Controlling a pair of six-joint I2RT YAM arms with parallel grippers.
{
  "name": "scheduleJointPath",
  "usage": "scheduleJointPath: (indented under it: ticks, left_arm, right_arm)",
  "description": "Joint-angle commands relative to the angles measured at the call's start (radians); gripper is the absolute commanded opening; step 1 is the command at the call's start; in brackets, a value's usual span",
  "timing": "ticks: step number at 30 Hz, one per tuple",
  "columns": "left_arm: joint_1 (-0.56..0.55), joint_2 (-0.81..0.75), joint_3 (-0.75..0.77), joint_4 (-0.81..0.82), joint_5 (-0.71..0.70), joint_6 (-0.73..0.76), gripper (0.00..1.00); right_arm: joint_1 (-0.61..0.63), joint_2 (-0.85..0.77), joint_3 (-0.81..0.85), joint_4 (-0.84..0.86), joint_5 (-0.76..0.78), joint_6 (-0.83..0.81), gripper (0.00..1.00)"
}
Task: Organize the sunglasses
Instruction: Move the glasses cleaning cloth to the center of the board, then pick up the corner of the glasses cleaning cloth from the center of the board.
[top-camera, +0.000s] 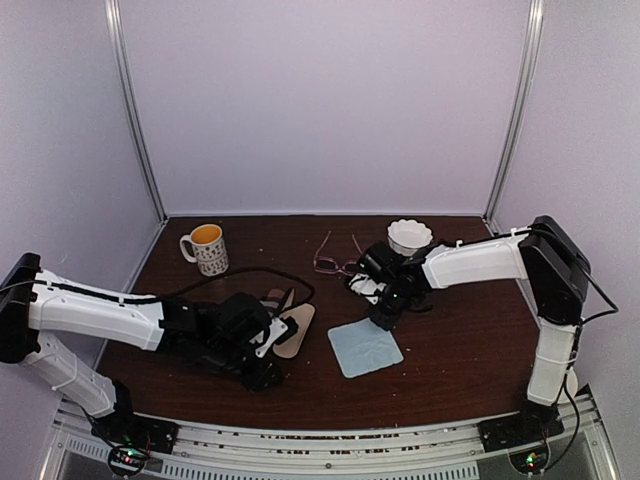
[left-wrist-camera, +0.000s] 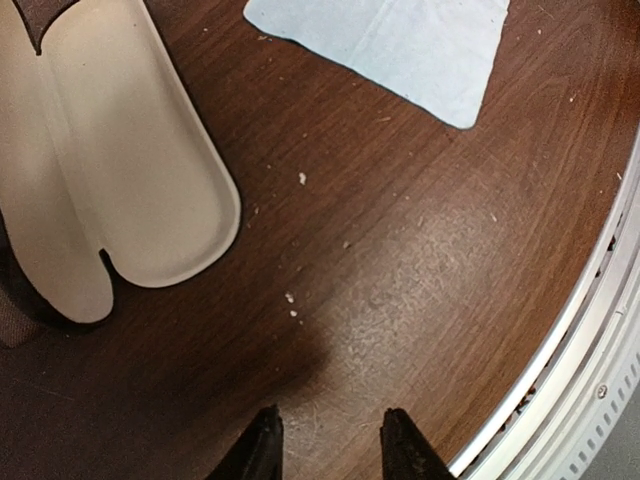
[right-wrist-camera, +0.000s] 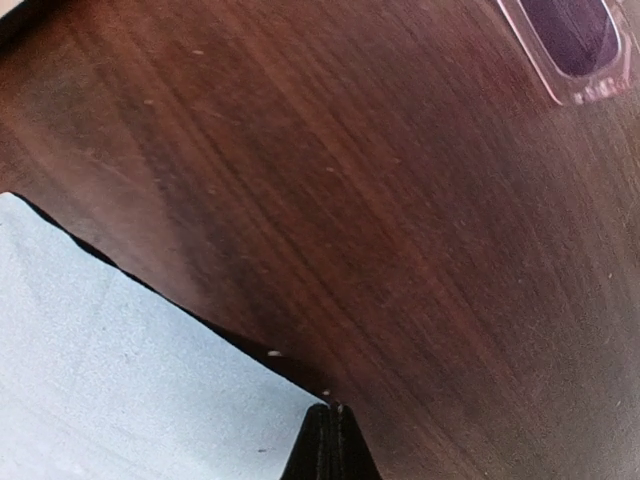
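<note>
Pink-framed glasses (top-camera: 331, 264) lie apart from the closed right hand (right-wrist-camera: 331, 440) pinching a cloth's corner; left hand (left-wrist-camera: 325, 445) parted, holding nothing.

The left gripper (left-wrist-camera: 332, 450) is hovering over the table (left-wrist-camera: 420, 300), with the table's edge running along its right. Ahead of it and to its left, an open case (left-wrist-camera: 130, 170) is lying flat on the table, its two halves side by side. Further ahead and to its right, a cloth (left-wrist-camera: 400, 45) is lying flat. The right gripper (right-wrist-camera: 330, 445) is pointing down at that cloth's edge, with the cloth spreading away to its left. Ahead and to its right, a pair of glasses (right-wrist-camera: 570, 35) is resting on the table. Far beyond the left gripper a mug (top-camera: 204, 248) is standing, and beyond the right gripper a bowl (top-camera: 409, 236) is sitting.
</note>
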Motion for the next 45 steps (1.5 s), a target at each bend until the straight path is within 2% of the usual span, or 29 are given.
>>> scheduleJointPath:
  ticks: [1, 14, 18, 20, 22, 29, 32, 34, 37, 38, 45]
  left_arm:
    - [0.005, 0.011, 0.037, 0.018, 0.012, 0.015, 0.37]
    - [0.005, 0.021, 0.072, 0.005, 0.022, 0.03, 0.37]
    - [0.004, 0.015, 0.103, -0.01, 0.014, 0.042, 0.39]
    - [0.005, 0.007, 0.12, -0.028, 0.0, 0.051, 0.4]
    - [0.005, -0.005, 0.14, -0.042, -0.013, 0.065, 0.42]
    - [0.003, -0.065, 0.206, -0.056, -0.072, 0.17, 0.47]
    - [0.002, -0.089, 0.254, -0.062, -0.118, 0.227, 0.54]
    - [0.002, -0.104, 0.289, -0.05, -0.152, 0.26, 0.63]
    - [0.002, -0.119, 0.308, 0.002, -0.219, 0.311, 0.91]
    - [0.002, -0.117, 0.321, 0.011, -0.237, 0.327, 0.97]
    - [0.002, -0.065, 0.309, 0.194, -0.328, 0.436, 0.98]
  right_arm:
    - [-0.038, 0.042, 0.045, -0.057, 0.101, 0.102, 0.0]
    - [-0.062, -0.005, 0.001, -0.088, 0.171, 0.229, 0.0]
    - [-0.062, -0.013, 0.013, -0.087, 0.177, 0.242, 0.11]
    - [-0.062, -0.035, 0.013, -0.081, 0.199, 0.245, 0.25]
    - [-0.062, -0.066, 0.015, -0.079, 0.219, 0.249, 0.33]
    - [-0.062, -0.185, 0.017, -0.104, 0.258, 0.268, 0.42]
    - [-0.06, -0.262, -0.019, -0.097, 0.265, 0.302, 0.44]
    - [-0.056, -0.317, -0.05, -0.084, 0.256, 0.324, 0.45]
    - [-0.048, -0.397, -0.089, -0.078, 0.237, 0.355, 0.47]
    - [-0.043, -0.418, -0.101, -0.078, 0.241, 0.366, 0.47]
    - [-0.018, -0.578, -0.193, -0.076, 0.295, 0.472, 0.48]
